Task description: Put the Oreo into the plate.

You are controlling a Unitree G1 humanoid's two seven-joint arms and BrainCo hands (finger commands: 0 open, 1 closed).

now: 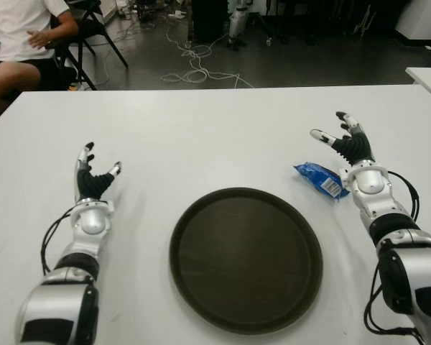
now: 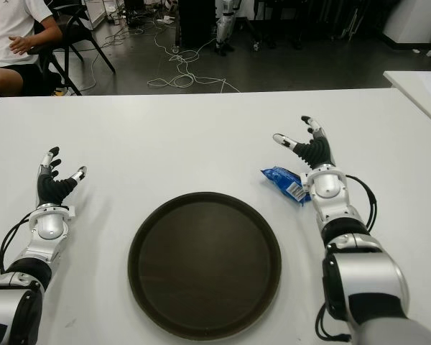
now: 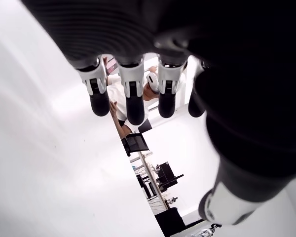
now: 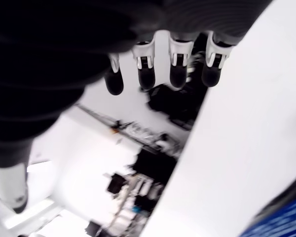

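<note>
One Oreo pack (image 1: 320,179) is lying right of centre in the frame, just beside my right hand (image 1: 347,142), whose fingers are spread wide and holding nothing. I'm reading this as the reach step: next I'm needing to lower and close on the pack. One plate (image 1: 201,302) is sitting empty at bottom centre. My left hand (image 1: 93,176), also open, is idling at the left.

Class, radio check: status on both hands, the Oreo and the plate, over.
Left hand open, idle at plate's left. Right hand open, empty, just beside Oreo pack. Pack on table, right of plate; plate empty. Path clear.
</note>
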